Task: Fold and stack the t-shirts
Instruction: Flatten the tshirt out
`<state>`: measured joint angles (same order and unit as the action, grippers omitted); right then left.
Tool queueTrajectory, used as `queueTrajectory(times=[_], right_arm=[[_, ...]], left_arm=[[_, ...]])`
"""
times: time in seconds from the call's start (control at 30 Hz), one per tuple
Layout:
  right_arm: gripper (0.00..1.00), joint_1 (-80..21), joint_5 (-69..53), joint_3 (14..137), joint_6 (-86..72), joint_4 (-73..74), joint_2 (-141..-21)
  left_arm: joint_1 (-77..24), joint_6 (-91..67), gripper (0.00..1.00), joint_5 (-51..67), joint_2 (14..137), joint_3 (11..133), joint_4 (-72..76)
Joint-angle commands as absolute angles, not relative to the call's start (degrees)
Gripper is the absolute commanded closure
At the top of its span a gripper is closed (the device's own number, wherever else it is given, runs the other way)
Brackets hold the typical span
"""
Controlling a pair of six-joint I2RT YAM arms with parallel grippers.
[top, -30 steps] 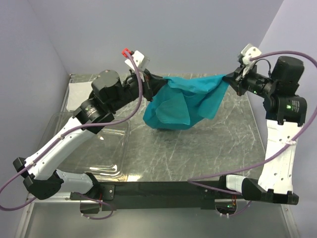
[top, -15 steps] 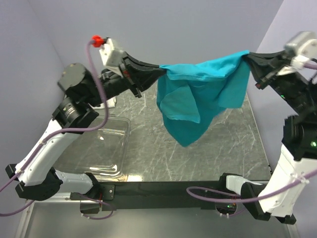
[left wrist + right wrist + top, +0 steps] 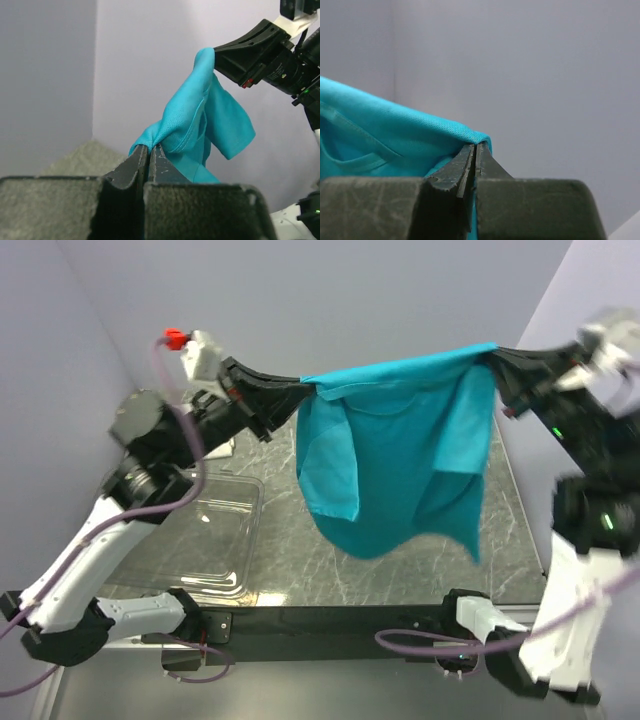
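Marble desk (image 3: pixel 290 560) down below, teal shirt (image 3: pixel 400 460) up in the air above it, strung between the arms, clear bin (image 3: pixel 215 540) at left, left jaws clamped on one top corner, right jaws clamped on the other.

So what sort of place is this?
Probably a robot test bench: plain walls box in a marbled table, and the left gripper and right gripper hold a teal t-shirt aloft.
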<state>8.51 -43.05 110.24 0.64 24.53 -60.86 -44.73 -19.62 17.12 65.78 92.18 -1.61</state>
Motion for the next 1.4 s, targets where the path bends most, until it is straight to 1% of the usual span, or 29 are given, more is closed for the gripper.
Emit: queueTrajectory(times=[0.0, 0.03, 0.1, 0.2, 0.3, 0.4, 0.43, 0.47, 0.5, 0.57, 0.6, 0.67, 0.7, 0.73, 0.77, 0.8, 0.83, 0.87, 0.9, 0.93, 0.97, 1.0, 1.03, 1.1, 1.13, 1.23, 1.27, 1.37], right_arm=[[1.00, 6.7, -35.3, 101.4, -1.1, 23.0, -68.7], [1.00, 4.3, -33.5, 98.2, -0.5, 22.6, -69.8], [1.00, 2.6, -30.8, 95.6, 1.2, 21.6, -74.1], [1.00, -1.4, -25.9, 92.7, 2.4, 20.6, -81.9], [1.00, -3.7, -22.2, 94.1, 3.5, 19.7, -91.8], [1.00, -5.9, -17.7, 99.0, 3.6, 18.8, -101.5], [0.94, -6.6, -16.3, 100.7, 4.0, 18.3, -103.2], [0.68, -8.2, -11.5, 101.2, 4.4, 16.5, -106.0], [0.52, -8.9, -9.3, 101.8, 4.9, 16.2, -107.1], [0.26, -9.4, -6.4, 104.8, 5.5, 16.5, -109.7], [0.24, -9.1, -5.1, 105.6, 4.8, 17.0, -109.9], [0.22, -8.1, -5.4, 107.0, 5.0, 19.6, -109.0], [0.21, -7.4, -9.5, 106.8, 5.7, 20.7, -108.0], [0.20, -5.3, -13.8, 105.3, 7.2, 22.1, -105.8], [0.20, -4.2, -19.3, 104.6, 9.9, 28.1, -104.7], [0.20, -3.2, -25.9, 102.5, 16.7, 31.9, -103.7], [0.20, -1.5, -32.5, 100.7, 20.2, 35.6, -101.4], [0.21, -1.1, -34.3, 98.6, 23.9, 43.7, -100.2], [0.22, -0.8, -34.6, 93.6, 30.4, 47.4, -98.9], [0.23, -0.5, -33.7, 90.1, 32.8, 50.3, -95.7], [0.25, -0.3, -32.9, 86.2, 34.3, 53.6, -93.9], [0.26, -0.4, -32.2, 77.9, 35.7, 54.0, -91.9], [0.27, -0.3, -31.0, 73.6, 35.5, 53.8, -87.6], [0.27, -0.3, -27.2, 63.4, 34.2, 51.9, -83.4], [0.28, -0.3, -24.9, 60.8, 33.0, 50.2, -80.2], [0.29, -0.6, -20.9, 53.4, 28.6, 45.7, -76.4], [0.29, -1.5, -18.0, 52.1, 27.3, 44.7, -76.1], [0.31, -4.1, -14.8, 48.7, 23.7, 42.9, -77.7]], left_arm=[[-36.8, -29.0, 1.00, 13.5, 70.4, 85.4, 1.8], [-35.3, -31.4, 1.00, 14.8, 71.7, 81.9, 3.5], [-32.0, -35.4, 1.00, 16.5, 76.8, 79.6, 5.7], [-29.7, -36.8, 1.00, 13.9, 85.4, 78.6, 7.4], [-27.1, -38.4, 1.00, 8.2, 95.2, 80.9, 4.1], [-23.9, -41.9, 1.00, 5.8, 105.0, 84.6, 0.2], [-23.3, -43.1, 1.00, 6.0, 107.4, 87.5, -1.8], [-22.9, -43.3, 0.99, 6.0, 111.5, 88.9, -4.1], [-22.3, -43.3, 0.99, 5.8, 113.3, 90.4, -5.5], [-22.0, -43.2, 0.99, 3.8, 116.7, 94.1, -8.7], [-21.7, -43.2, 0.91, 3.3, 117.3, 95.2, -9.7], [-21.4, -42.8, 0.81, 1.2, 117.7, 97.3, -11.3], [-21.2, -42.4, 0.63, 0.9, 117.3, 97.6, -12.1], [-21.1, -41.5, 0.54, 0.2, 116.9, 97.7, -12.8], [-21.0, -40.7, 0.47, 0.2, 115.9, 97.7, -13.4], [-20.7, -39.6, 0.36, 0.2, 115.1, 97.7, -13.4], [-20.7, -37.3, 0.32, 0.2, 114.3, 97.3, -13.7], [-20.7, -35.9, 0.30, 0.2, 112.3, 96.9, -13.7], [-20.7, -34.2, 0.26, 0.3, 111.3, 96.2, -13.4], [-20.7, -31.1, 0.23, 1.2, 110.1, 95.6, -13.4], [-20.6, -29.9, 0.22, 5.2, 108.6, 95.2, -13.4], [-20.7, -28.6, 0.21, 7.4, 108.3, 95.5, -13.8], [-20.7, -27.0, 0.21, 9.6, 108.5, 96.5, -17.1], [-21.4, -26.1, 0.20, 15.3, 109.9, 98.7, -21.0], [-21.9, -25.8, 0.20, 16.2, 110.1, 98.2, -23.3], [-25.0, -27.2, 0.20, 15.3, 108.1, 92.5, -23.6], [-25.9, -27.8, 0.21, 14.5, 107.1, 91.1, -24.2], [-29.6, -29.4, 0.22, 11.3, 106.0, 86.5, -24.7]])
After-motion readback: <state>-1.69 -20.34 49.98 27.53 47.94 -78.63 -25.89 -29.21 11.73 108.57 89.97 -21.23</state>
